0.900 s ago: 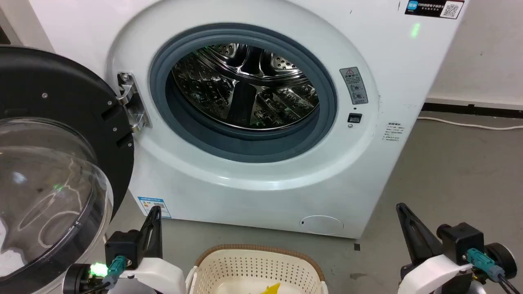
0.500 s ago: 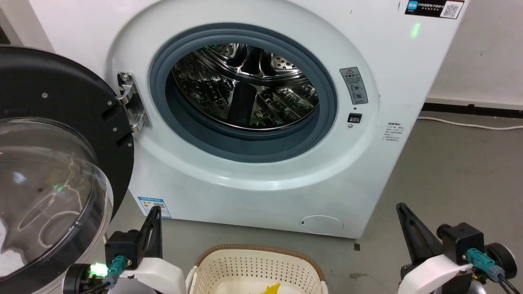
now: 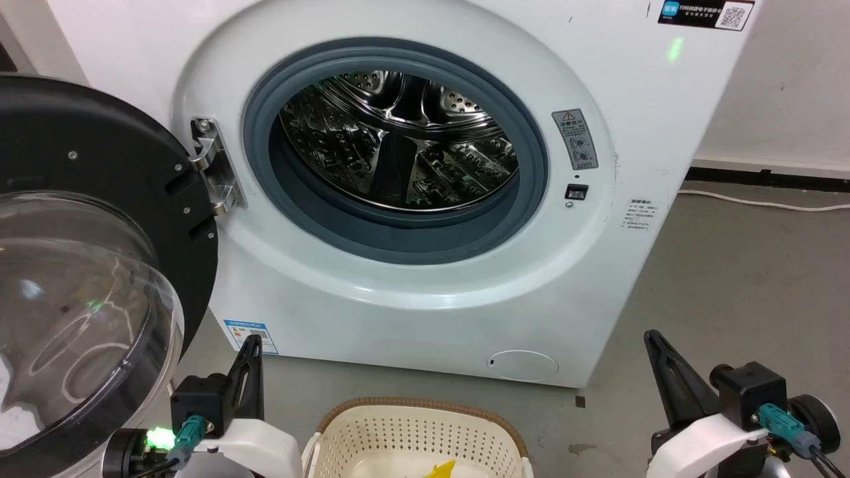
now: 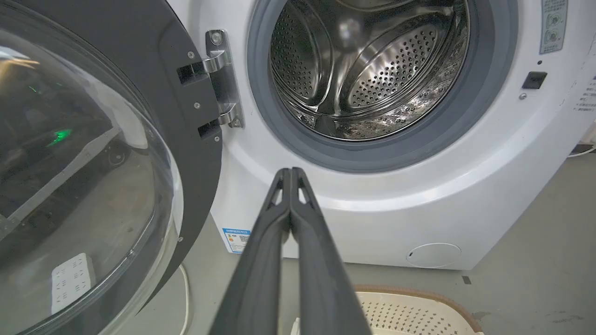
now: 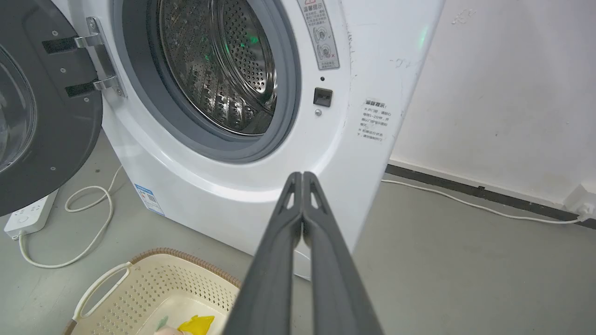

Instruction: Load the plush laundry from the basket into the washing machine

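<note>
The left tool (image 4: 291, 173) and right tool (image 5: 302, 176) are both closed and empty, either side of the basket (image 3: 420, 403) on the floor (image 3: 730, 279). The toy (image 5: 195, 324) lies in the basket. Beyond stands the washer (image 3: 412, 312), door (image 3: 99, 146) swung open, drum (image 3: 398, 139) exposed.

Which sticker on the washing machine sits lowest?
The blue-edged label, at the bottom left corner of the front. The grey warning label and the black QR label both sit much higher.

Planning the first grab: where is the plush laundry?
The plush laundry lies in the basket, bottom centre of the head view, on the floor before the washing machine.
</note>
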`<state>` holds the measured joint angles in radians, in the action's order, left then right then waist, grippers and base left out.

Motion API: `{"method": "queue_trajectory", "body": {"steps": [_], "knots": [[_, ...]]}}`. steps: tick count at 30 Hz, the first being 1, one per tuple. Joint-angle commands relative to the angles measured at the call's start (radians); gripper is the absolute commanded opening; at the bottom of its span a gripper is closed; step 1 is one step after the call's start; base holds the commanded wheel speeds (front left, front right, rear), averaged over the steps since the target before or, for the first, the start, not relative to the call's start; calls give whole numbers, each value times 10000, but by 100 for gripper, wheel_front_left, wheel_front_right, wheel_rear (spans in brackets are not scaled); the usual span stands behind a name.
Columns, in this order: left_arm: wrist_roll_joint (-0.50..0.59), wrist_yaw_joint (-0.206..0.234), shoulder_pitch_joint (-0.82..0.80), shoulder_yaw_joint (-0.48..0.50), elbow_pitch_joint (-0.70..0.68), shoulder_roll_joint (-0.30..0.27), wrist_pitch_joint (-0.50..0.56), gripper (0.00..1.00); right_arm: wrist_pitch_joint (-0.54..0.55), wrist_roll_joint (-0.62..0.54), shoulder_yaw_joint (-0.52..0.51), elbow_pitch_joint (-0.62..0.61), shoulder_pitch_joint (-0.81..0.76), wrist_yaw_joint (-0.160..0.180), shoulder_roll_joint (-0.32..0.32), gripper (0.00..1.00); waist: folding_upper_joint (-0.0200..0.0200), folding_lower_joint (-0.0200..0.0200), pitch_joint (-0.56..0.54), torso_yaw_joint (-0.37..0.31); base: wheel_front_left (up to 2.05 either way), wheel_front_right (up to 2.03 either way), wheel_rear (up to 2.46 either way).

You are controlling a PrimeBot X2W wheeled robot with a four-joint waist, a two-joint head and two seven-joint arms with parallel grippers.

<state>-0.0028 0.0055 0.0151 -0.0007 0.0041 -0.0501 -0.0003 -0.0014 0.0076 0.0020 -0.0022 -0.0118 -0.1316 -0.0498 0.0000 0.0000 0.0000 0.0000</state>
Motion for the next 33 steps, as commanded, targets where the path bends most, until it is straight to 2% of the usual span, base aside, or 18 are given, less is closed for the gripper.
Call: {"method": "queue_trajectory", "body": {"steps": [1,28,29,33], "knots": [[28,-55,-151,7,-41,-1,3,0,14,-76,-20,22,118,9,-4,0,0,0,0,0,0,0,0],[28,-55,-151,7,-41,-1,3,0,14,-76,-20,22,118,9,-4,0,0,0,0,0,0,0,0],[-1,0,-1,0,0,0,-2,100,-2,-12,-3,-1,0,0,0,100,0,0,0,0,0,0,0],[-7,9,7,-1,-1,0,-10,100,-10,6,10,-5,-6,0,0,100,0,0,1,-1,0,0,0]]}}
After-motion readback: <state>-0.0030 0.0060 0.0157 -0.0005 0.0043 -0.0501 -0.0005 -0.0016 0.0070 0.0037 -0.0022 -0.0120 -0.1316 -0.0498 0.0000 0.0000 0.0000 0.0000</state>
